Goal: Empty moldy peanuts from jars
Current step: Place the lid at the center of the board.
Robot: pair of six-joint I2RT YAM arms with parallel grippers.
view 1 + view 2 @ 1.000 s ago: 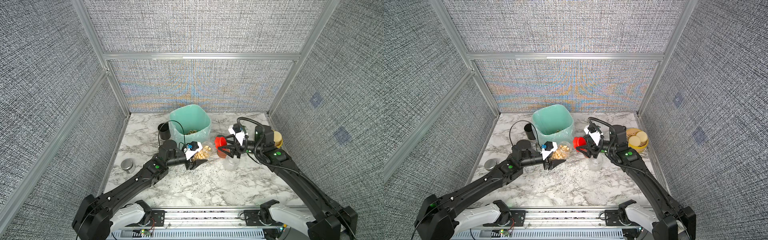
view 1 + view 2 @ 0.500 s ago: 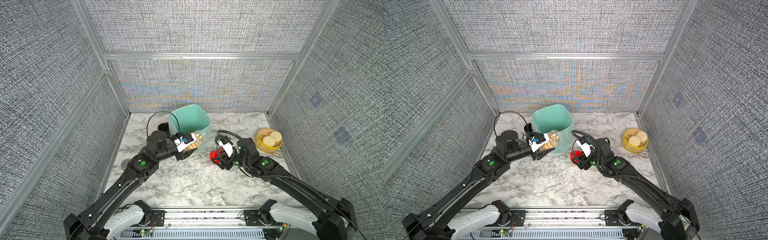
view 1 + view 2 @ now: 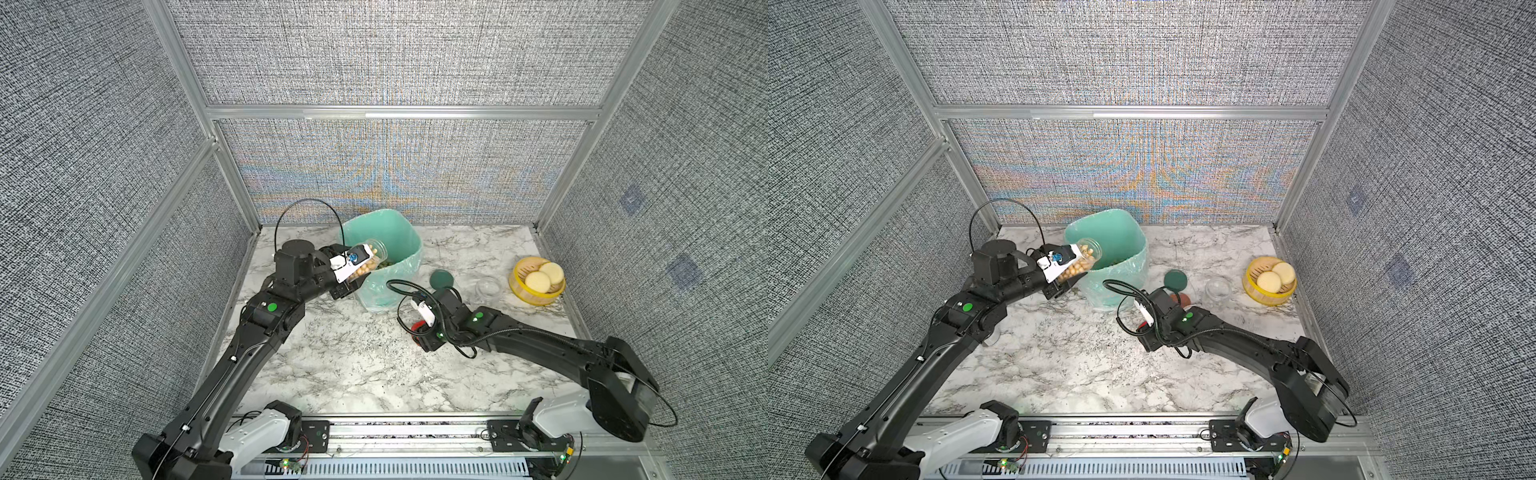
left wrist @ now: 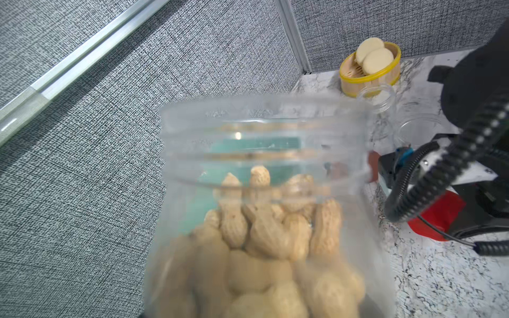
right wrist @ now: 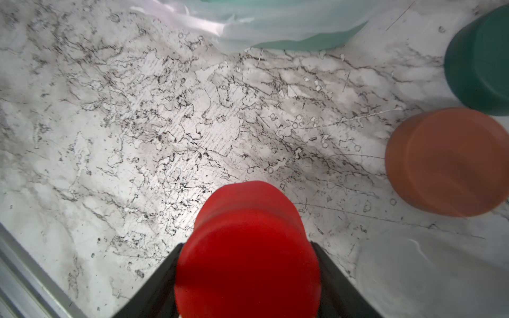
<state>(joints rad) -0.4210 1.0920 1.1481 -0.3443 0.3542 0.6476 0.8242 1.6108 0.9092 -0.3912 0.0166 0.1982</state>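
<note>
A clear jar [image 3: 369, 258] [image 3: 1080, 258] of tan peanuts [image 4: 264, 234] lies tilted in my left gripper [image 3: 351, 268] [image 3: 1061, 268], which is shut on it. Its open mouth reaches over the rim of the teal lined bin [image 3: 401, 232] [image 3: 1127, 232]. Some greenish peanuts lie inside the bin. My right gripper [image 3: 420, 329] [image 5: 248, 275] is low over the marble, shut on a red lid [image 5: 248, 242] [image 3: 415, 328]. A dark green lid [image 3: 441, 278] [image 5: 482, 60] and a terracotta lid [image 5: 446, 162] [image 3: 1181, 298] rest on the table beside it. An empty clear jar [image 3: 487, 289] [image 3: 1217, 289] stands to the right.
A yellow basket [image 3: 538, 291] [image 4: 369, 79] with pale round discs sits at the right near the wall. A second clear jar [image 5: 413, 275] is close by the right gripper. A steel tin [image 3: 990, 340] peeks from under the left arm. Fabric walls enclose three sides.
The left arm raised the peanut jar and tipped its mouth over the bin. The right arm swung down and toward the front, carrying the red lid close to the table.
</note>
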